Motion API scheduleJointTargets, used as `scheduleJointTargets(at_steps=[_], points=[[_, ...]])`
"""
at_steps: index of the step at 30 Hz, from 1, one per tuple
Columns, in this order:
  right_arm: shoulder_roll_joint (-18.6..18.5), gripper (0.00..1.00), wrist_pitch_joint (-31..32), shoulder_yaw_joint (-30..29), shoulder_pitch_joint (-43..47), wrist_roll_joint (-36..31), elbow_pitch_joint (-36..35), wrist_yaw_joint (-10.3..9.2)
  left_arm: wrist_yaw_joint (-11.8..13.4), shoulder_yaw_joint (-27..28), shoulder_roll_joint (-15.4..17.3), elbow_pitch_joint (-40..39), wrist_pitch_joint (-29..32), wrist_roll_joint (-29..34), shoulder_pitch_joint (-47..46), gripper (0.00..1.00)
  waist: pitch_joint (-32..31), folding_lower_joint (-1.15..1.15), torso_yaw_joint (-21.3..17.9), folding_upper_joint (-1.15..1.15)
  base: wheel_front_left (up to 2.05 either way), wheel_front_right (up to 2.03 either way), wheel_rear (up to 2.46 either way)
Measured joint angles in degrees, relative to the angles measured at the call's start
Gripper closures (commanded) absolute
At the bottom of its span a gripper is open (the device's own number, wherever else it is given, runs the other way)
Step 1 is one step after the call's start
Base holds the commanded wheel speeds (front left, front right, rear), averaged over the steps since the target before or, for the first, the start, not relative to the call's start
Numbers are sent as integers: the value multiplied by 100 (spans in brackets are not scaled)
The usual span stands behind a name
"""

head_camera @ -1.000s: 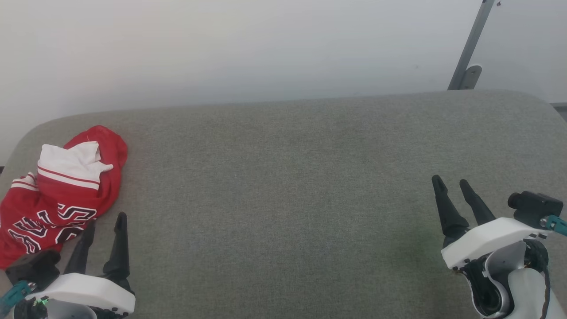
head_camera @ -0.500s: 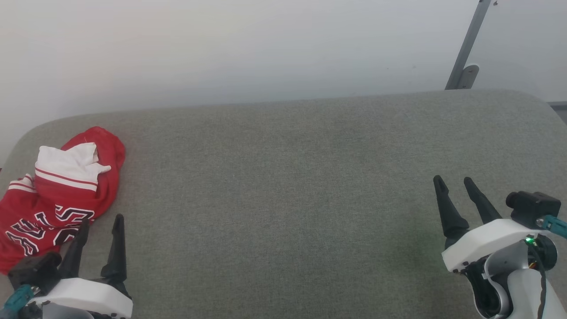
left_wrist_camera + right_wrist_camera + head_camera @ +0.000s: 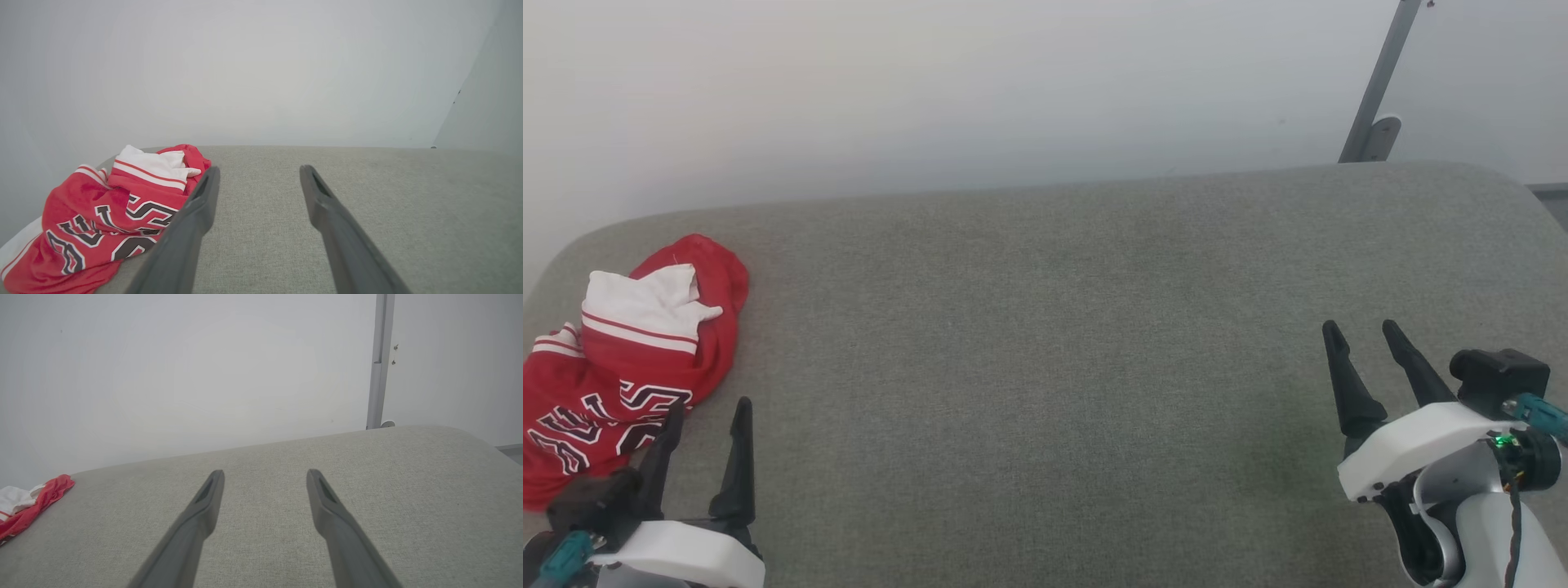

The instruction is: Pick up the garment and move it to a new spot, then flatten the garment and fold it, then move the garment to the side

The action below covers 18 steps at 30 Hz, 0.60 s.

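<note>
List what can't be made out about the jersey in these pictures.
- Head view: the garment is crumpled, so folds hide part of its lettering, and the picture's left edge cuts off its side.
- Left wrist view: a finger of the left gripper covers its near edge; whether they touch is unclear.
- Right wrist view: the left edge leaves a sliver.
</note>
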Motion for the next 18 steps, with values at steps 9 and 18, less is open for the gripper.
scheduleJointTargets(at_steps=[9, 18], points=[[-5, 0, -26, 24, -3, -313, -80, 1, -24, -31, 47, -12, -93, 236, 29, 0, 11, 0, -25, 0, 0, 0, 0], [-10, 0, -58, 43, -14, -557, -107, 8, -66, -45, 81, -18, -160, 410, 40, 0, 4, 0, -48, 0, 0, 0, 0]])
